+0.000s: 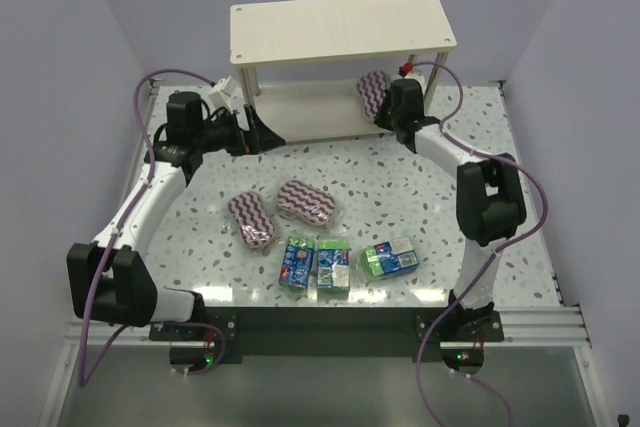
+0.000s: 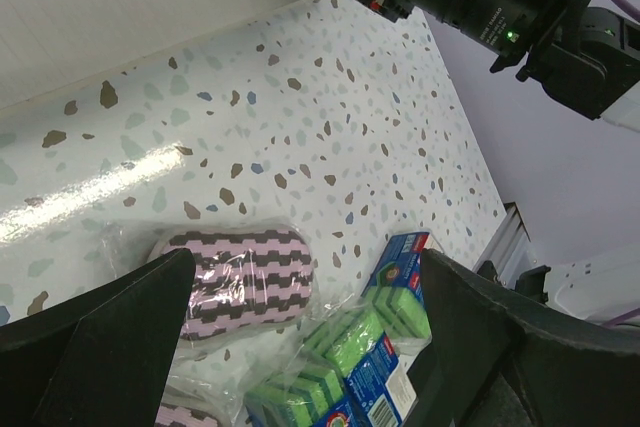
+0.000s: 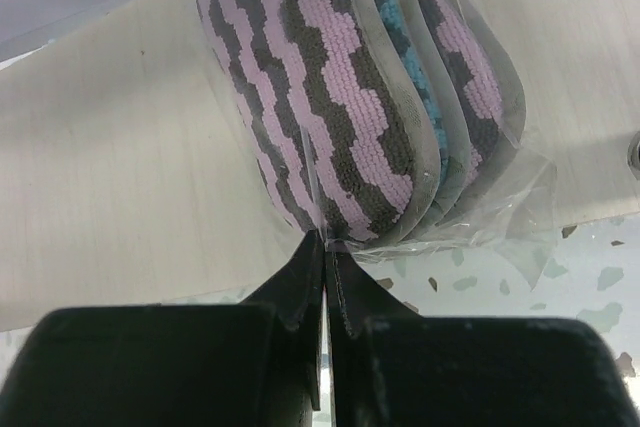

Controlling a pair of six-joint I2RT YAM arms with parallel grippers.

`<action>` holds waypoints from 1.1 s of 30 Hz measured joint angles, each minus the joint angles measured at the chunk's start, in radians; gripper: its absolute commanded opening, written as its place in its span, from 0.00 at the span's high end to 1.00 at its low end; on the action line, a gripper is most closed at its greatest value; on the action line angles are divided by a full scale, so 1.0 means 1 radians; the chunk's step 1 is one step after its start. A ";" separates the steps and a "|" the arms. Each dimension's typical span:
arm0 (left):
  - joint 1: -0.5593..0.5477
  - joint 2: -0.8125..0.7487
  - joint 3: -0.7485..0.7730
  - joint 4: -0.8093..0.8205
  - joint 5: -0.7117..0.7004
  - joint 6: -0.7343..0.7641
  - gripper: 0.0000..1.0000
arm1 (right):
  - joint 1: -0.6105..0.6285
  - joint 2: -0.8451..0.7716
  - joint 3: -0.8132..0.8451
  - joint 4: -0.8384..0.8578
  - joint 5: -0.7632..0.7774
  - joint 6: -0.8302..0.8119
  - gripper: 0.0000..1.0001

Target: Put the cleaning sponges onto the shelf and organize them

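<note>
My right gripper (image 1: 385, 109) is shut on the plastic wrap of a zigzag-striped oval sponge (image 1: 371, 93) and holds it over the right end of the shelf's lower board (image 1: 310, 107); in the right wrist view the fingertips (image 3: 312, 252) pinch the wrap at the sponge's (image 3: 340, 87) near edge. Two more striped sponges (image 1: 252, 219) (image 1: 306, 201) and three green-and-blue packs (image 1: 297, 261) (image 1: 332, 265) (image 1: 390, 257) lie on the table. My left gripper (image 1: 262, 133) is open and empty at the shelf's left front; its view shows a striped sponge (image 2: 245, 277) and packs (image 2: 385, 332).
The shelf's top board (image 1: 340, 25) is bare. The speckled table (image 1: 400, 197) is walled left, right and behind. The right arm (image 2: 500, 7) shows at the top of the left wrist view.
</note>
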 measured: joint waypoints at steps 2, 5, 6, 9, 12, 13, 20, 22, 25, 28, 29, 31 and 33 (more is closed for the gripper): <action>0.000 0.000 0.000 0.000 0.000 0.000 0.00 | 0.000 0.012 0.014 -0.005 0.007 -0.011 1.00; 0.000 0.004 0.000 -0.001 0.000 0.004 0.00 | 0.000 0.022 0.038 -0.010 0.011 -0.024 1.00; 0.000 0.005 0.000 -0.002 0.000 0.006 0.00 | 0.000 0.023 0.043 -0.010 0.013 -0.025 0.99; 0.000 0.007 0.000 -0.002 0.000 0.007 0.00 | 0.000 0.023 0.050 -0.011 0.018 -0.025 0.83; 0.000 0.007 0.000 -0.002 0.000 0.007 0.00 | 0.000 0.023 0.050 -0.015 0.034 -0.023 0.58; 0.001 0.007 0.000 -0.002 0.000 0.007 0.00 | 0.000 0.023 0.050 -0.018 0.035 -0.021 0.53; 0.001 0.007 0.000 -0.002 0.008 0.007 0.00 | 0.000 0.023 0.050 -0.056 0.059 -0.023 0.37; 0.001 0.007 0.000 -0.002 0.011 0.007 0.00 | 0.000 0.017 0.050 -0.066 0.059 -0.022 0.34; 0.002 0.007 0.000 -0.002 0.014 0.007 0.00 | 0.000 -0.018 0.023 -0.070 0.057 -0.021 0.31; 0.002 0.007 0.000 -0.002 0.015 0.007 0.00 | 0.000 -0.093 -0.028 -0.078 0.043 -0.019 0.28; 0.002 0.007 0.000 -0.002 0.016 0.007 0.00 | 0.000 -0.128 -0.047 -0.083 0.031 -0.019 0.28; 0.002 0.007 0.000 -0.002 0.017 0.007 0.00 | 0.000 -0.195 -0.081 -0.091 0.003 -0.015 0.28; 0.002 0.007 0.000 -0.002 0.018 0.007 0.00 | 0.000 -0.263 -0.112 -0.109 -0.037 -0.008 0.29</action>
